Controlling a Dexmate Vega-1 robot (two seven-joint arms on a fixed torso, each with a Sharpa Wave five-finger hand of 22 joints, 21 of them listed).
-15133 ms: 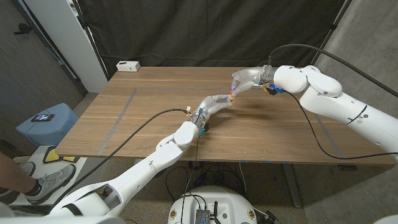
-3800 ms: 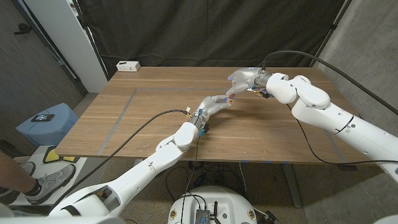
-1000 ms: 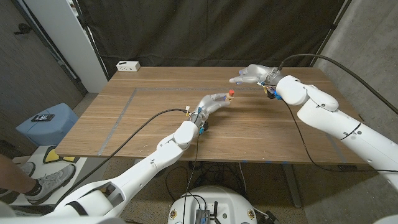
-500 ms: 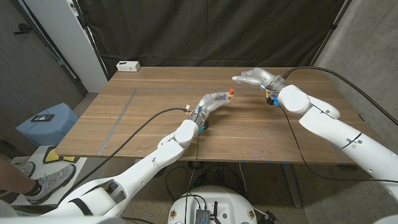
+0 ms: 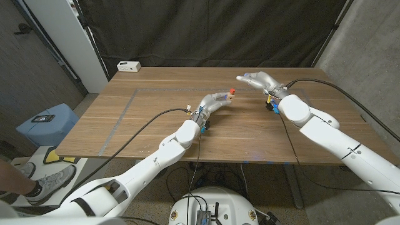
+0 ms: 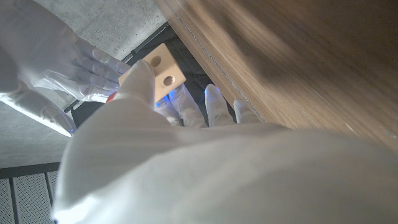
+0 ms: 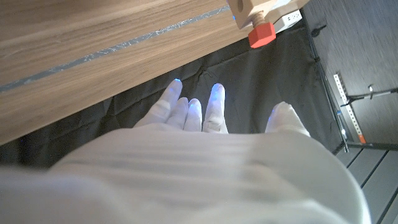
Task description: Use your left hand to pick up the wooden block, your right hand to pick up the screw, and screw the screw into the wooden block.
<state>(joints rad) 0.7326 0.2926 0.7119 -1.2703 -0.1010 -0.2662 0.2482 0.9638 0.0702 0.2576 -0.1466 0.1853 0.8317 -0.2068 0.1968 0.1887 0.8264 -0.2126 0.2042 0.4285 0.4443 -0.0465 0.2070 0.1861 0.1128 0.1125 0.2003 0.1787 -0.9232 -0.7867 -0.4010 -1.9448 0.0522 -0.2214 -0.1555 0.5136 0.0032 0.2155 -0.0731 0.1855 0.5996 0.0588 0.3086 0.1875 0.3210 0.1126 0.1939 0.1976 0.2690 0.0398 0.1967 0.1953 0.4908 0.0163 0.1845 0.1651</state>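
**Operator:** Half a second back my right hand (image 5: 255, 79) was just beside the small pale wooden block with two drilled holes (image 5: 226, 97). It has since drawn a short way off above the brown wooden tabletop (image 5: 150, 112) and holds nothing, its fingers (image 7: 214, 106) spread apart. The red-headed screw (image 5: 232, 91) stayed behind, seated in the block.

**Observer:** So the screw is in?

**Operator:** I judge it is at least started. The right wrist view shows the red head (image 7: 262, 35) standing off from the face of the block (image 7: 252, 9), with part of the shank showing between them, and nothing of mine touching it. How deep it sits I cannot tell.

**Observer:** And the block?

**Operator:** My left hand (image 5: 214, 104) grips it, raised above the middle of the tabletop. In the left wrist view the block (image 6: 163, 71) is pinched at the tips of the left fingers (image 6: 140, 78), its two holes turned toward the camera.

**Observer:** How does the screw lie to your right fingers now?

**Operator:** Apart, with a clear gap between them; the head points up and toward the right hand. If it needs more turns, I would have to bring the hand back in; otherwise the task looks close to done.
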